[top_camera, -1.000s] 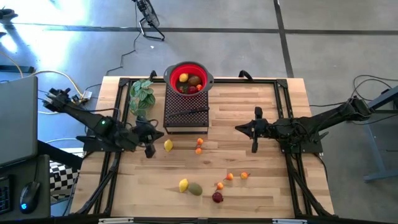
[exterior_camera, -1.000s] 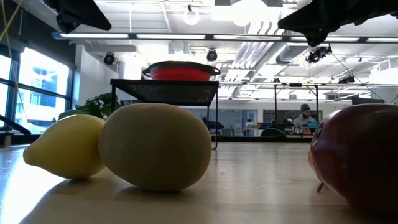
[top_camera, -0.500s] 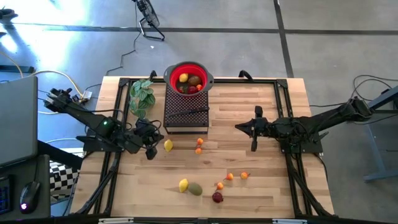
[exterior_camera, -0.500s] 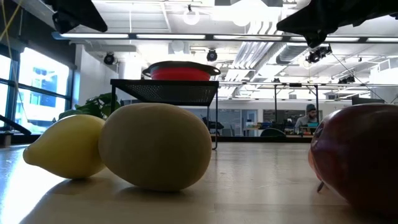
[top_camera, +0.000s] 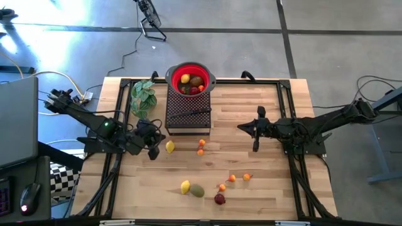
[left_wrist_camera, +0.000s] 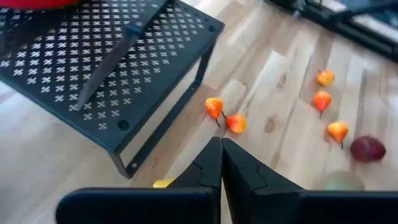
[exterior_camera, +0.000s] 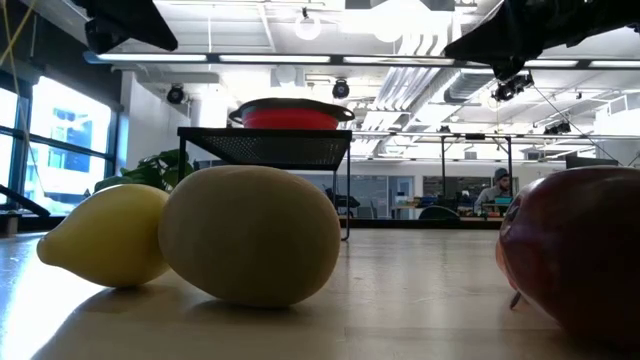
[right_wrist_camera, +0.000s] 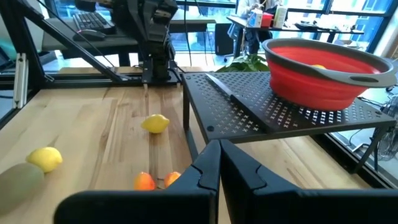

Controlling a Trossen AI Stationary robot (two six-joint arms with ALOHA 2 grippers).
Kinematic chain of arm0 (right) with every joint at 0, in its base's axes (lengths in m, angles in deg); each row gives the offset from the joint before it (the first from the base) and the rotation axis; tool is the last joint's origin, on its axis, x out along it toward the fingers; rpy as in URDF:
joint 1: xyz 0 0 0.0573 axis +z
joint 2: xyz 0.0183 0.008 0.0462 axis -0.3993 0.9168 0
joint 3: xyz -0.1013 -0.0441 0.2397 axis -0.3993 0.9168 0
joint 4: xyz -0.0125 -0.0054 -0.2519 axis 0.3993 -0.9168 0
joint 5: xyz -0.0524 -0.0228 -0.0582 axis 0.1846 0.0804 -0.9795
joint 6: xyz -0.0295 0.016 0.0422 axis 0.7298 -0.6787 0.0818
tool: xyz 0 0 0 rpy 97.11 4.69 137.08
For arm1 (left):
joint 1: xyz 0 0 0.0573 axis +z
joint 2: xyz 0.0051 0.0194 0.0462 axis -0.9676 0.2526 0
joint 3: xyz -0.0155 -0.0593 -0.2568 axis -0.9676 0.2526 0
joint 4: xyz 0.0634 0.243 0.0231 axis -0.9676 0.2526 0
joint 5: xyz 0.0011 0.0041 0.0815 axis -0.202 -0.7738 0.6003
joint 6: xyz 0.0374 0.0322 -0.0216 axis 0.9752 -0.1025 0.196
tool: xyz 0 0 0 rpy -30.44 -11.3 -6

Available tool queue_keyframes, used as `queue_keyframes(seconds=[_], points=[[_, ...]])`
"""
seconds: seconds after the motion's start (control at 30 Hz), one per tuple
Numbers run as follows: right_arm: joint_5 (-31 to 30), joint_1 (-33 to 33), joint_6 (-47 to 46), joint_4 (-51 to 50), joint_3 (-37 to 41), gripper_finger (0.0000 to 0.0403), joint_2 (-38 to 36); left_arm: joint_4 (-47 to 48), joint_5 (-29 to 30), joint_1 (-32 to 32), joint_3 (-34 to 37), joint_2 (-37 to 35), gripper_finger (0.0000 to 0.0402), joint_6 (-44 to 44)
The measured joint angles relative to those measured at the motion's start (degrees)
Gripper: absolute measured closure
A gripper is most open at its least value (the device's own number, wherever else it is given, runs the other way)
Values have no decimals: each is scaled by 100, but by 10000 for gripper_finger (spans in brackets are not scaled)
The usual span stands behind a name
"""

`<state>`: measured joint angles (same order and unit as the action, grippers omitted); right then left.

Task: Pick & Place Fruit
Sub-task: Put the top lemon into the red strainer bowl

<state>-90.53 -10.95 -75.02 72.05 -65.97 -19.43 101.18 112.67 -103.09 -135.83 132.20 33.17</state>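
Loose fruit lies on the wooden table: a lemon [top_camera: 169,146], two small orange fruits [top_camera: 201,147], a second lemon [top_camera: 184,186] next to an olive-green fruit [top_camera: 197,190], three more small orange ones [top_camera: 232,179] and a dark red one [top_camera: 219,199]. A red bowl [top_camera: 190,78] holding several fruits stands on a black perforated rack [top_camera: 188,110]. My left gripper [top_camera: 162,135] hangs shut above the table just left of the first lemon [left_wrist_camera: 163,183]. My right gripper [top_camera: 240,130] hangs shut to the right of the rack [right_wrist_camera: 273,112], pointing toward it.
A black-handled knife [top_camera: 188,113] lies on the rack beside the bowl. A green leafy plant [top_camera: 143,95] stands left of the rack. Black frame rails [top_camera: 286,107] run along the table's sides. Bare wood lies between the two grippers and right of the fruit.
My left gripper has rolled a little about its own pointing line while staying in place. The fruit lies where it was.
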Motion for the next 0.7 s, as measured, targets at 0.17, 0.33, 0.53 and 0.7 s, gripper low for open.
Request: queue_keyframes(seconds=[0.17,0.33,0.53,0.7], points=[[2,1,0,-5,0,399,0,2,-21,-1,0,0,341,-231],[1,0,2,-11,0,399,0,3,-30,-1,0,0,252,-875],[1,0,2,-13,0,399,0,57,-141,-1,0,16,150,-1068],[2,0,2,-15,0,399,0,45,-289,-5,2,64,113,-1023]])
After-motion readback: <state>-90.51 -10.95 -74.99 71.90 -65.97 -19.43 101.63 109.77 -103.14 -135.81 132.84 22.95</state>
